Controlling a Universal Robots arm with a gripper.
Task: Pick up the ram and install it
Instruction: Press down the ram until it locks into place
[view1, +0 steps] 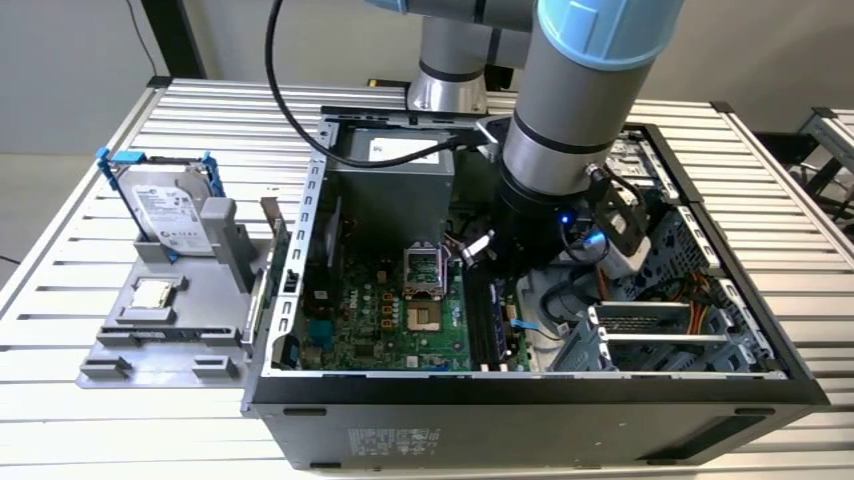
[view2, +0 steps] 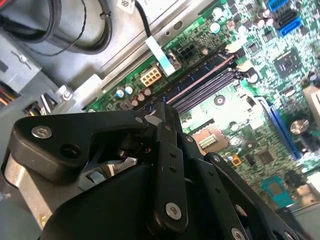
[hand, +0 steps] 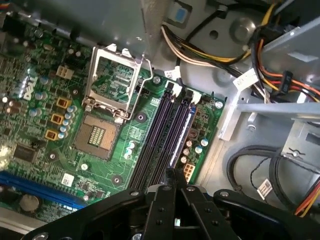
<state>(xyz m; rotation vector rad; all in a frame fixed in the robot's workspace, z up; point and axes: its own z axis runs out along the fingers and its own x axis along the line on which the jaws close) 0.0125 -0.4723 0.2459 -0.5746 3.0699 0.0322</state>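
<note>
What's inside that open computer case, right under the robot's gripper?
Under the gripper lie the green motherboard and its dark memory slots, beside the open processor socket. The gripper covers the slots' far ends.

The arm (view1: 567, 120) is held nearly upright, reaching down from above into the open case, with the wrist (view1: 541, 225) sunk below the case's top edge. In the first wrist view, the hand (hand: 176, 187) is seen with its fingers (hand: 165, 200) drawn together, tips touching, pointed downward at the board.
</note>
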